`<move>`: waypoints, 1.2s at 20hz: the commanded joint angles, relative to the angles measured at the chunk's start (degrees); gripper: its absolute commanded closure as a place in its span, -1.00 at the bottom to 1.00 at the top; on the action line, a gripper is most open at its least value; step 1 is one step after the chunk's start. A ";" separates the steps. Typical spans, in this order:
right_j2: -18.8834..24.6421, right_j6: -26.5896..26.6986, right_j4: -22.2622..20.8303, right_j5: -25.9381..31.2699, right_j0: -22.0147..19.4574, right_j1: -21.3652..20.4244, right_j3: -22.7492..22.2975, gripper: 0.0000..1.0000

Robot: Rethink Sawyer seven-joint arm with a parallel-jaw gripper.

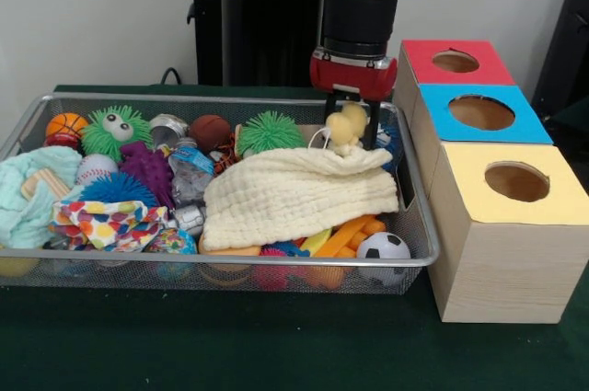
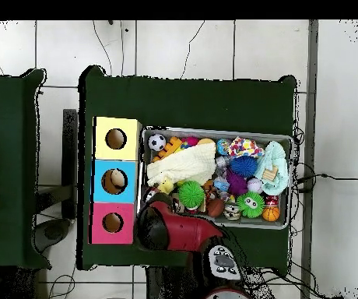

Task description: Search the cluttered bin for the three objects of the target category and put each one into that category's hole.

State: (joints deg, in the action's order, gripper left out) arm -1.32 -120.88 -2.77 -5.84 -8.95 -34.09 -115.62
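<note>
While pincer (image 1: 351,127) grips yellow toy (image 1: 347,126) over bin (image 1: 230,260), green tbl cloth (image 1: 230,345), tiled floor (image 2: 213,47).

The bin (image 2: 218,134) is sitting on a dark green table (image 2: 190,97), with its short end lying just beside a row of three wooden boxes. The yellow-topped box (image 2: 116,138) is standing farthest from the robot's base, the blue-topped box (image 2: 115,181) is lying in the middle with something pale showing in its hole, and the red-topped box is standing nearest the base, its hole (image 2: 112,223) showing dark. Inside the bin, a cream cloth (image 2: 184,165) is lying toward the boxes, a soccer ball (image 2: 157,142) is sitting in the corner beside the yellow-topped box, and a green spiky ball (image 2: 191,193) is resting next to the cloth. The red arm (image 2: 174,230) is reaching over the bin's corner nearest the red-topped box.
</note>
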 commanded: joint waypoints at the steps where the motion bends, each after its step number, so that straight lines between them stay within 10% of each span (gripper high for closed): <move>1: 5.57 -5.47 0.82 7.77 -2.92 -1.93 1.04 -1.00; 20: 3.38 -5.49 1.11 14.73 -0.33 -6.77 1.05 -1.00; 21: 3.41 -5.39 0.90 14.54 -0.38 -6.83 0.97 1.00; 24: 4.72 -6.04 0.96 12.89 -1.41 -6.98 -0.02 1.00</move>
State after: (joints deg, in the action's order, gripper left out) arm -1.04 -120.88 -2.81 3.06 -9.18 -40.65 -115.67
